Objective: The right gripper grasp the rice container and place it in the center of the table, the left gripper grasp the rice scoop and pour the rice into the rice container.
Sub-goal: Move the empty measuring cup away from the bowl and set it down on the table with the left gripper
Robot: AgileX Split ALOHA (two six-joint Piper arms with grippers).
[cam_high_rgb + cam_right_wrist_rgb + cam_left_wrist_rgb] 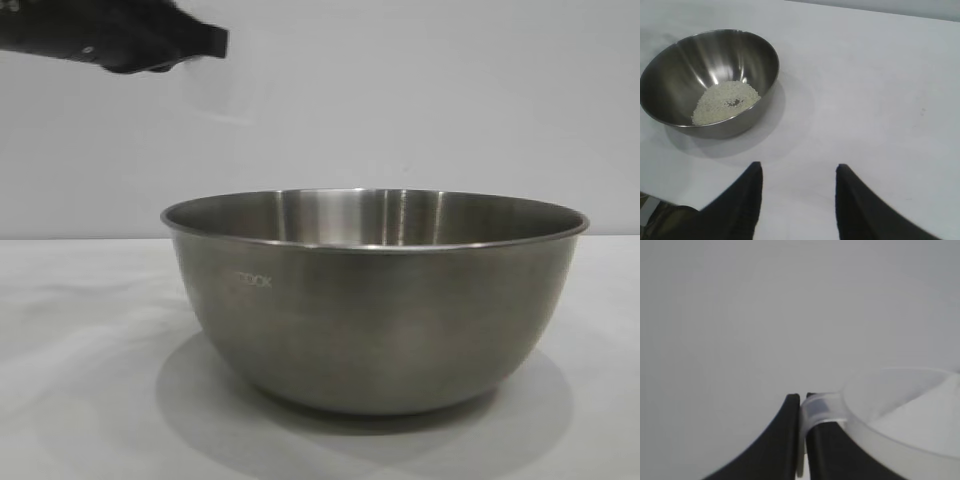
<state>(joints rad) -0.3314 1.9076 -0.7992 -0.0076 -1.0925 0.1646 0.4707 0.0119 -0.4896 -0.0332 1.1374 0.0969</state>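
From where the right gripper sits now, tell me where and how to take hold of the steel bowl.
Grip the rice container by its rolled rim, at the side nearest the right gripper, one finger inside and one outside the wall. The rounded wall is likely too wide and slick to span, while the thin rim gives an edge. The open jaws stand apart from the bowl on the table; keep the inner finger above the rice.
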